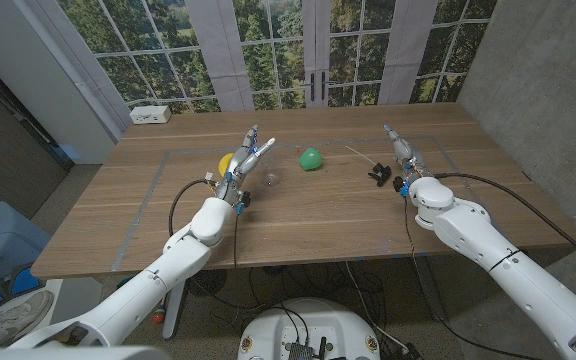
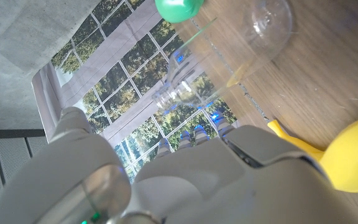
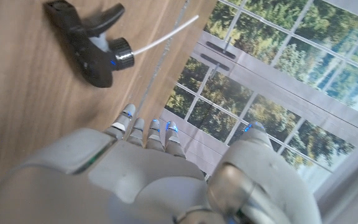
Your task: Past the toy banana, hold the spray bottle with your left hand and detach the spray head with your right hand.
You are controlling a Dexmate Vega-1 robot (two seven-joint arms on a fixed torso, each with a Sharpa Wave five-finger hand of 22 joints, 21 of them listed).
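I see the left hand spread beside the clear spray bottle, holding nothing. The right hand is spread near the detached spray head mid-desk.

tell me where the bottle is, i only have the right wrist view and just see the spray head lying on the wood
Observer: The clear bottle sits on the table right beside the left hand, which holds nothing.
Operator: anything crowding it
Observer: A yellow toy banana lies on the left hand's other side, and a green toy sits between the bottle and the spray head.
Operator: is the neck capped
Observer: No, in the left wrist view the neck looks bare.
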